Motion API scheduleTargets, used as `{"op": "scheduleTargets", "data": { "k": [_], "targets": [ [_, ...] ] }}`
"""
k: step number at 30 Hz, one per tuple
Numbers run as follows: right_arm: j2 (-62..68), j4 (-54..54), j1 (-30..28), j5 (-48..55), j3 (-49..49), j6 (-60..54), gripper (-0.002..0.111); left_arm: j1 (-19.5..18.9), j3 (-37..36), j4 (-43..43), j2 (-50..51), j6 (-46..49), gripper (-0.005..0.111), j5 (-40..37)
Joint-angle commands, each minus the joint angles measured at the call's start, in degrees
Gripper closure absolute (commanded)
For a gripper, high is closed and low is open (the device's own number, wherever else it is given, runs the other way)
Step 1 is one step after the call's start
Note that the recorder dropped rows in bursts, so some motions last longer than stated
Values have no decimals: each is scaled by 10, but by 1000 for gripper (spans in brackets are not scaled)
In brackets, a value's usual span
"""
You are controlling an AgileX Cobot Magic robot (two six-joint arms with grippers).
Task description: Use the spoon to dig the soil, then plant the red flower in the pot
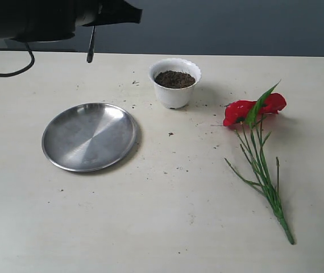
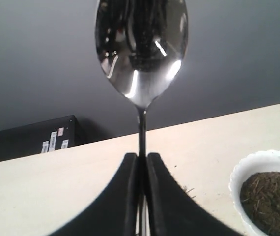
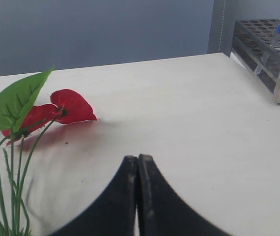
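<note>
**Left gripper pinches spoon in the air; right gripper shut, empty, near flower**

Left gripper (image 2: 141,156): jaws are pressed onto the thin handle of the spoon (image 2: 141,54). The spoon's bowl sticks out past the fingertips, clear of the table (image 1: 167,216). In the exterior view the spoon hangs from the left arm near the table's far edge and touches nothing.

Next out from this gripper is the white scalloped pot (image 2: 258,164). It stands on the table ahead of the tips and lower, full of dark soil (image 2: 270,196), and well apart from the spoon. In the exterior view the pot is right of the spoon. A round steel plate (image 1: 88,136) lies nearer the camera than the gripper, left of the pot and not touching it. Dark crumbs (image 1: 170,134) are scattered between plate and pot. Farthest ahead, past the table edge, is a black box with labels (image 2: 37,140).

Right gripper (image 3: 138,160): jaws are pressed together with nothing between them, over the table. The red flower (image 3: 61,109) lies flat ahead of the tips and off to one side, near but not touching. Its green leaf is raised over the petals, and the stems run back alongside the gripper. Farther off, well apart, a metal tube rack (image 3: 270,54) stands by the table edge and holds a blue-capped tube (image 3: 272,44).
</note>
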State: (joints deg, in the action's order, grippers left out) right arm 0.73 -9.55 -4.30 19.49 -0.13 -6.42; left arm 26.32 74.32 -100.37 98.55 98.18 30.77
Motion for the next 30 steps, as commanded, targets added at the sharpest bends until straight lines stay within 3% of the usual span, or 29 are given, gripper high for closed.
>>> {"op": "scheduleTargets", "data": {
  "k": [1,23,30],
  "targets": [
    [-2,0,-2,-3,1,0,109,-1,-22,4,-4,-1,106,19],
    [-2,0,-2,-3,1,0,109,0,-31,4,-5,-48,106,24],
    [-2,0,-2,-3,1,0,109,-17,-2,4,-5,-48,106,-4]
  ]
}}
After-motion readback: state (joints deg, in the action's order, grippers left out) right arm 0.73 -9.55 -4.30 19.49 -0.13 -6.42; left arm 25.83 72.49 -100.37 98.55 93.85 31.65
